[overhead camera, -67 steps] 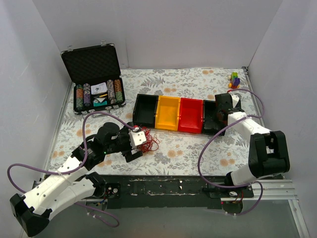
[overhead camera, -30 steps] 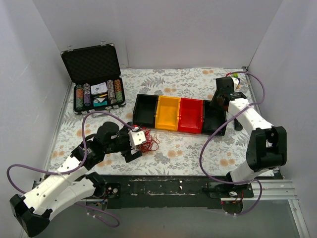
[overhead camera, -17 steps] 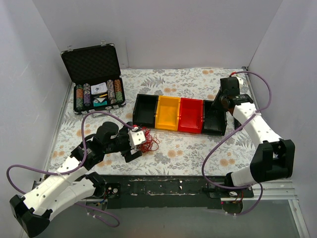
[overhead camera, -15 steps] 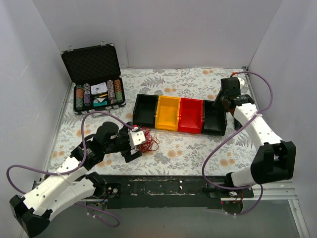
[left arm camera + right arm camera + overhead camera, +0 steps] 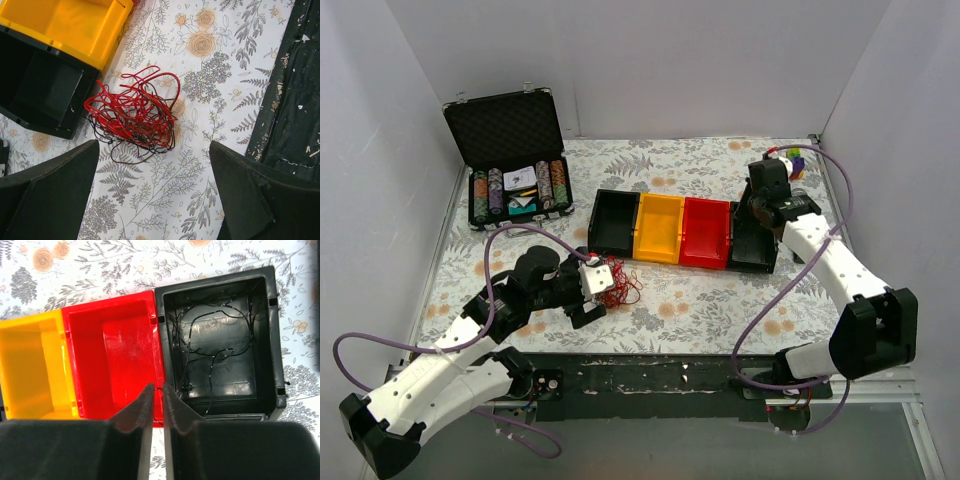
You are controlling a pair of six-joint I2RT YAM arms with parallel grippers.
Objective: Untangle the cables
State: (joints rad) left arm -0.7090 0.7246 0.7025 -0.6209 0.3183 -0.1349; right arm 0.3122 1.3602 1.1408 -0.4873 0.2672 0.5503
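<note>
Cables [image 5: 131, 116]. Lay in a loose red knot with a few dark strands mixed in, flat on the flowered table [image 5: 710, 300].

Was shut in by white walls [image 5: 700, 70] on three sides, that table. Had a dark ledge [image 5: 650, 375] along the near edge. Showed bare cloth in front of the bins and to the right of the knot, and more bare cloth behind the bins, up to the back wall.

Stood open in the far left corner, a black case [image 5: 505, 130] full of chips and cards. Too small to read, any writing there.

Sat side by side in a row across the middle: left black bin [image 5: 40, 95], yellow bin [image 5: 659, 228], red bin [image 5: 706, 233], right black bin [image 5: 270, 340]. Touched one another along their sides.

Hung just over the knot, the left claw [image 5: 155, 200], with its fingers [image 5: 50, 190] spread wide. Framed the knot, one finger on each side, with no touch. Lay just beside the near corner of the left black bin, that knot.

Hovered over the far end of the row, the right claw [image 5: 157, 387], above the edge where red bin met black. Closed to a thin slit, its fingers [image 5: 132, 420]. Could not tell if a strand was caught there.

Lay in the far right corner, a small bright toy [image 5: 792, 160].

Curled inside the right black bin, thin dark wires [image 5: 210, 355], well apart from the red knot.
</note>
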